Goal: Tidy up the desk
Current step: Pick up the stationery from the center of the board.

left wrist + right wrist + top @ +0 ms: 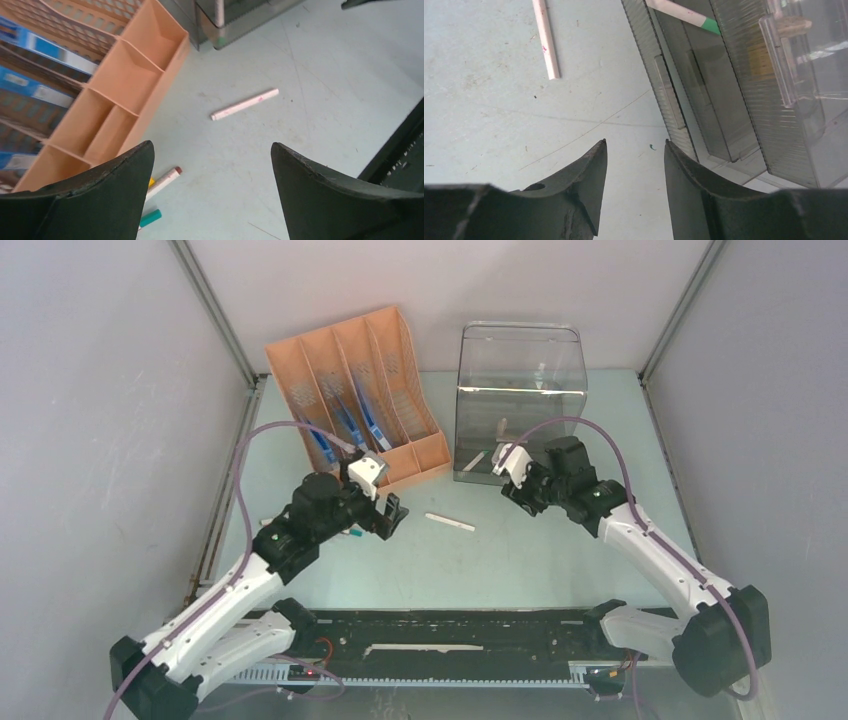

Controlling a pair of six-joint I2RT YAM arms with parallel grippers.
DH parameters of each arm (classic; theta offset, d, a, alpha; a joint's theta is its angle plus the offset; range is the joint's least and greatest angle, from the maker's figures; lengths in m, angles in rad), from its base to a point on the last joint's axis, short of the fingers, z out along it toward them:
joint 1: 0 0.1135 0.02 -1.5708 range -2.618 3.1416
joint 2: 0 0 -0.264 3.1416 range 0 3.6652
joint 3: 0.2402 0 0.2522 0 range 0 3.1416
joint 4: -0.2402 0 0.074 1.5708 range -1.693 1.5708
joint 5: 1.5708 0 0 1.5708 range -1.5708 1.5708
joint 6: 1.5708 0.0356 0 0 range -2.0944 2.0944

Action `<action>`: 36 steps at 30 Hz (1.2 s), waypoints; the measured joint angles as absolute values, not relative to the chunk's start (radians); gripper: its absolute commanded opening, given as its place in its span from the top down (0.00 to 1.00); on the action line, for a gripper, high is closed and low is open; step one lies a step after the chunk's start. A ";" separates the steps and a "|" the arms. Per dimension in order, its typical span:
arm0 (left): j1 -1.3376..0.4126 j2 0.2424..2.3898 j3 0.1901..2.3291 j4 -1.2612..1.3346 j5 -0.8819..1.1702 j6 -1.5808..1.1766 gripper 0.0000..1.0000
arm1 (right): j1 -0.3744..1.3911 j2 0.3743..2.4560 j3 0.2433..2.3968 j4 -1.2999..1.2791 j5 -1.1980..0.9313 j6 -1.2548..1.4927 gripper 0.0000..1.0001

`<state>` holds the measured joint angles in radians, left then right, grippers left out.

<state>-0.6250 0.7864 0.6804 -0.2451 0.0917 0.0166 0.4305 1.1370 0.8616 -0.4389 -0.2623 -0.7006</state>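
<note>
left fingers (100,200) wide apart, right fingers (574,195) barely apart, both empty. That white pen (244,104) sits ahead of the left pair, so I'd twist to pinch across it.

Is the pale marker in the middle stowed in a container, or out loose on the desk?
Out. The pale marker lies flat on the bare desk, apart from the orange organizer and the clear box.

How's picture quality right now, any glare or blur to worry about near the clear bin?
Top external: even light, but pale reflections on the clear bin veil its contents. Left wrist: white pen sharp, blue folders at the left edge soft. Right wrist: the bin's ribbed wall smears what lies behind it; desk scratches read crisp.
</note>
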 measured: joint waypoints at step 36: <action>-0.770 1.543 1.050 -0.426 0.211 0.599 0.00 | 0.275 1.035 0.873 -0.500 -0.482 -0.698 0.45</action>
<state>-0.7696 1.5433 1.0504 -0.4259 0.2111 0.5995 0.2749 1.0351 0.8726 -0.4999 -0.4820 -0.6975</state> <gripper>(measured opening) 0.996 0.550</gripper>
